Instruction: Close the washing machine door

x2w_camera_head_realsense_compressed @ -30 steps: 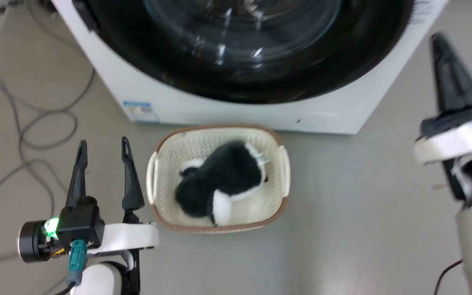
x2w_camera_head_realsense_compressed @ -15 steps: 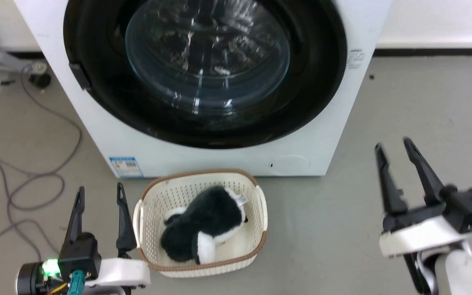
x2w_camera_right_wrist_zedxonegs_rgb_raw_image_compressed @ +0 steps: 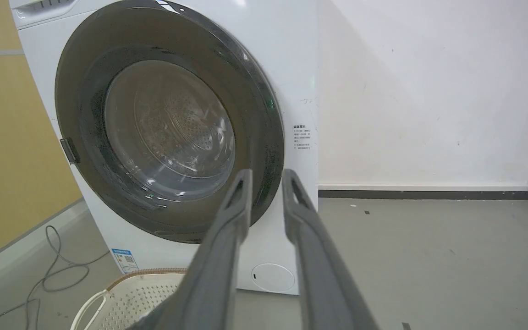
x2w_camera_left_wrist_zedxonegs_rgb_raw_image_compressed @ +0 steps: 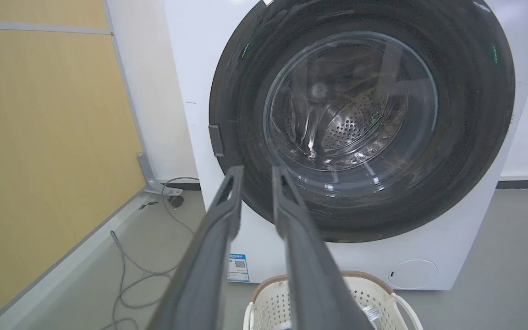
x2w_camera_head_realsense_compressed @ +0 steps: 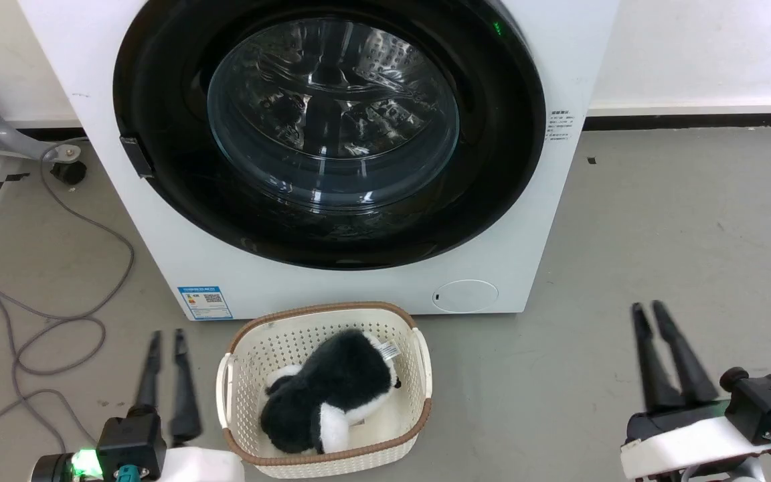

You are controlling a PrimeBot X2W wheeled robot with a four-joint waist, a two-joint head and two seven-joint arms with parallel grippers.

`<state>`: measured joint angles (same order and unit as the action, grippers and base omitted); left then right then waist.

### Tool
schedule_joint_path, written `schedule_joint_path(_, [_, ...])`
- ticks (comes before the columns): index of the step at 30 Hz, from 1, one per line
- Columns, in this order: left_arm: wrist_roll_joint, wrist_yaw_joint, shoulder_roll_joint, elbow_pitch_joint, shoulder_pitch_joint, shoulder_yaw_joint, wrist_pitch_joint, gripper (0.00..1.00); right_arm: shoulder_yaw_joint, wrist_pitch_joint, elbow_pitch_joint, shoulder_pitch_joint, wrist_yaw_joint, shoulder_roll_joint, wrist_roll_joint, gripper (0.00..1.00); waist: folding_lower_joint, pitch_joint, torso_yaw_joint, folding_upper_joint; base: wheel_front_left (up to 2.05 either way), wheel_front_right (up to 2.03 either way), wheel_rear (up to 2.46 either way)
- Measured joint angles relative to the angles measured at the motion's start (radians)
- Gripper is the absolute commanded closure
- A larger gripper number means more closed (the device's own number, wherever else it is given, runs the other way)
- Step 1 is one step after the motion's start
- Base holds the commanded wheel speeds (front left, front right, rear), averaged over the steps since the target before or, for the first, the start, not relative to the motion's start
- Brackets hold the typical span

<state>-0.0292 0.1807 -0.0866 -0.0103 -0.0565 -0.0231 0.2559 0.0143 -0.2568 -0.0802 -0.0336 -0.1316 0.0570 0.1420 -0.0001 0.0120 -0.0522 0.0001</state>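
Washing machine door (x2w_camera_head_realsense_compressed: 332,134) sits flush against washing machine (x2w_camera_head_realsense_compressed: 238,281). Left gripper (x2w_camera_head_realsense_compressed: 166,338) and right gripper (x2w_camera_head_realsense_compressed: 648,309) low, fingers slightly parted, holding nothing.

On the white boxy washing machine (x2w_camera_head_realsense_compressed: 559,221), a blue label with a QR code (x2w_camera_head_realsense_compressed: 205,302) beyond the left fingers and small dark side print (x2w_camera_head_realsense_compressed: 557,126) are too small to read.

Washing machine (x2w_camera_head_realsense_compressed: 559,221) white; washing machine door (x2w_camera_head_realsense_compressed: 492,181) glossy black; basket (x2w_camera_head_realsense_compressed: 419,348) cream, brown-rimmed, perforated; plush toy (x2w_camera_head_realsense_compressed: 332,395) black-white.
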Motion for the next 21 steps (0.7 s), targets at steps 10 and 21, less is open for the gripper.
schedule_joint_path(10, [0.0,-0.008,0.002,0.001,0.0,0.001,-0.018,1.0,0.0,0.018,0.001,0.0,0.0,0.0,-0.003,1.0,0.0,-0.001,0.004,0.0,0.0,0.0,0.0])
schedule_joint_path(21, [0.0,-0.026,0.005,0.001,0.0,0.001,-0.037,1.0,-0.001,0.036,0.007,0.0,0.0,0.0,-0.014,1.0,0.0,-0.002,0.009,0.0,0.0,0.0,0.0])
